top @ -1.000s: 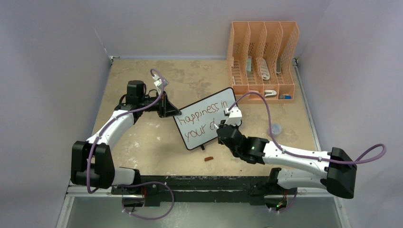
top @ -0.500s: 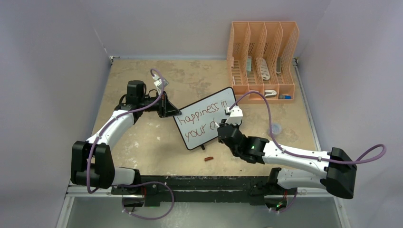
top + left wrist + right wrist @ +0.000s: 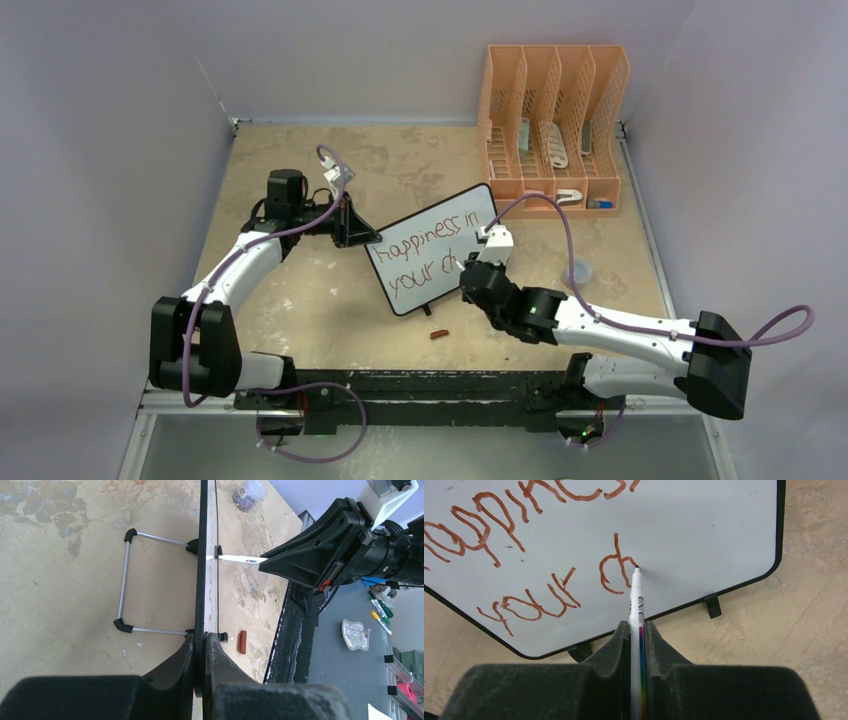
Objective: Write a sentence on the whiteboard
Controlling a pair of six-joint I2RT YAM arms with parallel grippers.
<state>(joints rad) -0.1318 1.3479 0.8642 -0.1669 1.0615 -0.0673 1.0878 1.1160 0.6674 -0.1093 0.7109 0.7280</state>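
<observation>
Tan mottled bench (image 3: 300, 290), pale walls (image 3: 100, 150) on three sides; whiteboard (image 3: 432, 250) stands mid-surface.
On its left edge the left gripper (image 3: 372, 240) is clamped; the right gripper (image 3: 466, 270) pinches a marker (image 3: 636, 610), tip on the sentence's (image 3: 425, 245) second line. Orange rack (image 3: 553, 120) back right.

Bright, even overhead light, soft shadows; wrist cams: near jaws blurry, whiteboard (image 3: 704, 525) sharp

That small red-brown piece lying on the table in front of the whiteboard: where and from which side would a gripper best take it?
Grip the red-brown piece across its short width at mid-length, coming straight down from above. It lies flat on the table, long axis roughly left-right in the top view, apart from the whiteboard, so fingers should probably fit on both long sides.
</observation>
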